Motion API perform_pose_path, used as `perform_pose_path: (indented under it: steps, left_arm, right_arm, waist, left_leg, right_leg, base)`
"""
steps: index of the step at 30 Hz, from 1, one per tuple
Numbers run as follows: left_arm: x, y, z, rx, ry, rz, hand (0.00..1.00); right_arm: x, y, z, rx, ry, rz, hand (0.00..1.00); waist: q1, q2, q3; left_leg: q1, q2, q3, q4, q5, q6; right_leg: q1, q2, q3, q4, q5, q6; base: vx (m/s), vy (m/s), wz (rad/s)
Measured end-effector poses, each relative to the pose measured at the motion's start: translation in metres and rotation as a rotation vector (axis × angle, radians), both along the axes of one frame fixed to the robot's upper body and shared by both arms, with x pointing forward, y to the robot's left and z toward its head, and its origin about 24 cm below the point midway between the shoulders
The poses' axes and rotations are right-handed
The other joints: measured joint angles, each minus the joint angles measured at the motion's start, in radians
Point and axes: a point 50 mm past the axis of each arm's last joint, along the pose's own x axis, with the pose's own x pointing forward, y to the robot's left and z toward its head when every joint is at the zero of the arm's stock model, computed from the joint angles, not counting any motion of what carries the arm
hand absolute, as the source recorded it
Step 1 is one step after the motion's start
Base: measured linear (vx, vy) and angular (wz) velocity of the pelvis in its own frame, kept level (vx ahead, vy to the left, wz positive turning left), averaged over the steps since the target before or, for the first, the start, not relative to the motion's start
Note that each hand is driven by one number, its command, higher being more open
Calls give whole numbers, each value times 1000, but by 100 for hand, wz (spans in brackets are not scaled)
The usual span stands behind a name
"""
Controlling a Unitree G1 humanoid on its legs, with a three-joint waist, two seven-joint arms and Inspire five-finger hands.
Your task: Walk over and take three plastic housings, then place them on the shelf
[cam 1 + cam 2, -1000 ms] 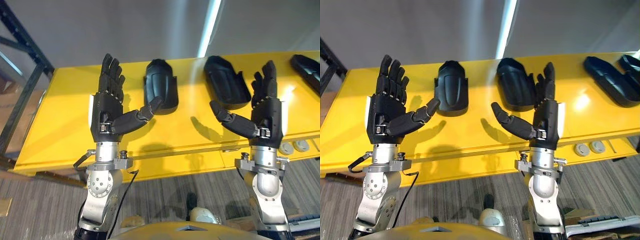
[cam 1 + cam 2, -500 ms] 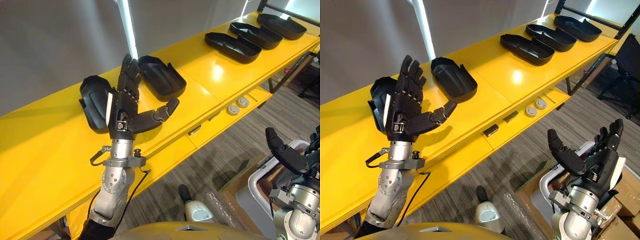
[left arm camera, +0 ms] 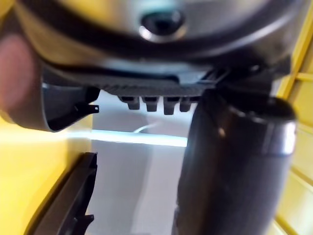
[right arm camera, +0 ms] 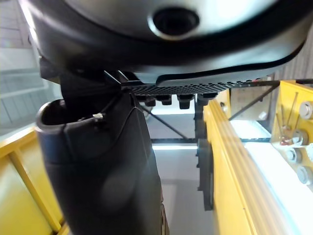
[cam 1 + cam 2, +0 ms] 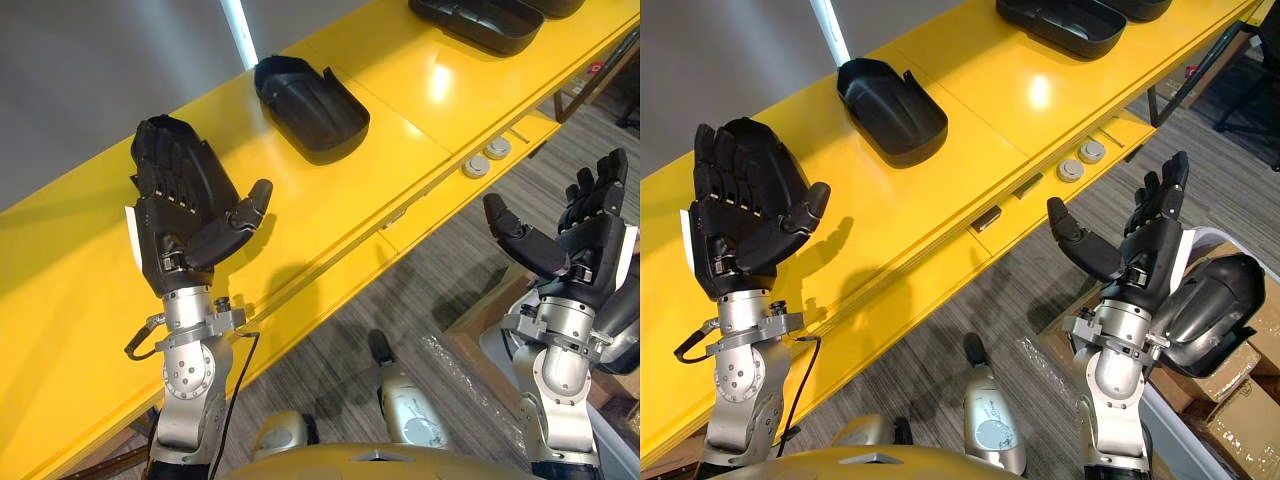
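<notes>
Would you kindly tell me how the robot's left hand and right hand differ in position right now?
The left hand is held over the yellow table, while the right hand hangs past its front edge, above the floor. The left hand is close to the open-topped black housing; the right hand is far from it. Both hands are open and hold nothing.

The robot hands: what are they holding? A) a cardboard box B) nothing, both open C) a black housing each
B: the left robot hand and right robot hand show straight fingers and bare palms; the black housing lies on the yellow table.
</notes>
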Motion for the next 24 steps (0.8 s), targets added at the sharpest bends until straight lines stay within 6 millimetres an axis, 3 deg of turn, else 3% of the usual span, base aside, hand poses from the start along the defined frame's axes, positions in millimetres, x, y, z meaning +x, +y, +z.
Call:
perform_pose_path:
  steps: [4, 7, 8, 9, 10, 11, 13, 14, 15, 16, 17, 19, 20, 21, 22, 23, 24]
  left_arm:
    - [-1, -1, 2, 3, -26, -14, 100]
    - [-7, -3, -2, 7, -9, -33, 100]
    - [-12, -5, -3, 5, -2, -40, 100]
    - [-15, -6, -4, 3, 6, -44, 100]
    - [-18, -6, -7, 1, 20, -42, 100]
    - [-18, -5, -8, 3, 27, -36, 100]
    - [-20, 3, -8, 15, 30, -2, 100]
    - [-20, 7, -7, 22, 26, 17, 100]
    - [-19, 11, -5, 29, 17, 36, 100]
    - [-17, 11, -3, 27, 4, 31, 100]
    - [-15, 10, -1, 22, -4, 19, 100]
    - [-14, 8, -3, -40, -4, -41, 100]
    - [-15, 9, -5, -54, 1, -40, 100]
    - [-14, 10, -8, -86, 13, -51, 100]
    - [-13, 10, -13, -118, 28, -71, 100]
    - [-12, 10, -17, -139, 42, -83, 100]
    - [-12, 5, -26, -177, 75, -102, 100]
  right_arm:
    - [1, 8, -12, 46, 41, 5, 100]
    - [-19, 19, -41, 140, 150, 8, 100]
    - [-29, 25, -51, 172, 191, 32, 100]
    - [-37, 27, -57, 204, 210, 57, 100]
    - [-38, 27, -58, 228, 208, 92, 100]
    - [-37, 28, -56, 228, 194, 110, 100]
    - [-15, 36, -40, 177, 103, 201, 100]
    - [1, 42, -30, 150, 51, 249, 100]
    - [22, 51, -21, 122, 3, 297, 100]
    - [36, 61, -21, 112, 4, 321, 100]
    - [42, 65, -22, 114, 12, 329, 100]
    - [46, 80, -34, 81, 80, 343, 100]
    - [45, 82, -37, 69, 96, 349, 100]
    - [44, 87, -41, 46, 122, 358, 100]
    - [40, 88, -48, 44, 166, 357, 100]
    - [37, 87, -53, 46, 193, 352, 100]
    - [32, 80, -60, 42, 241, 333, 100]
  waist:
    - [2, -22, 29]
    - [17, -37, 58]
    - [15, -55, 82]
    - [9, -70, 97]
    - [15, -69, 111]
    - [18, -60, 116]
    - [30, -70, 111]
    - [46, -68, 110]
    - [63, -68, 108]
    - [89, -69, 107]
    - [101, -71, 105]
    - [132, -78, 97]
    - [134, -78, 96]
    - [142, -78, 94]
    - [143, -80, 88]
    - [141, -72, 79]
    - [126, -39, 55]
  left_leg:
    - [7, -18, -21, 57, -22, 28]
    - [62, -22, -6, 94, -76, 31]
    - [80, -17, 26, 125, -88, 37]
    - [85, -14, 55, 139, -91, 43]
    - [83, -3, 97, 141, -84, 56]
    - [74, 4, 124, 140, -77, 63]
    - [44, 19, 197, 127, -46, 69]
    - [33, 33, 228, 122, -33, 67]
    - [14, 55, 256, 125, -19, 64]
    - [-8, 79, 266, 138, -9, 57]
    - [-19, 91, 266, 145, -6, 51]
    - [-51, 123, 264, 172, 8, 26]
    - [-59, 131, 264, 179, 12, 20]
    - [-71, 147, 265, 193, 20, 4]
    - [-76, 171, 267, 210, 29, -15]
    - [-77, 187, 265, 208, 41, -37]
    - [-70, 232, 259, 179, 70, -78]
  right_leg:
    - [20, 1, 37, 5, 10, 14]
    - [43, 30, 86, 43, 17, 26]
    - [54, 31, 76, 61, 14, 22]
    - [56, 20, 47, 62, -11, -6]
    - [9, -1, -58, 135, -79, -86]
    - [-27, -19, -110, 208, -100, -103]
    - [-84, -84, -282, 451, -184, -140]
    - [-76, -122, -341, 525, -230, -155]
    - [-47, -181, -398, 587, -305, -152]
    - [-3, -238, -425, 613, -343, -154]
    - [24, -268, -430, 614, -352, -151]
    - [114, -381, -413, 569, -350, -136]
    - [126, -404, -407, 537, -342, -125]
    - [131, -428, -389, 452, -321, -98]
    - [139, -425, -377, 366, -270, -43]
    - [144, -403, -384, 361, -283, 7]
    - [136, -354, -422, 347, -280, 58]
  base:
    - [-22, 46, -24]
    - [-118, 85, -72]
    - [-213, 52, -75]
    - [-334, 45, -95]
    - [-306, 30, -88]
    - [-302, 40, -104]
    - [-215, 12, -93]
    - [-191, -8, -96]
    - [-191, -69, -97]
    - [-131, -103, -68]
    - [-119, -198, -40]
    - [-27, -280, -14]
    - [-28, -340, -34]
    - [-45, -376, -58]
    - [-43, -389, -64]
    - [-11, -412, -71]
    - [26, -337, -57]
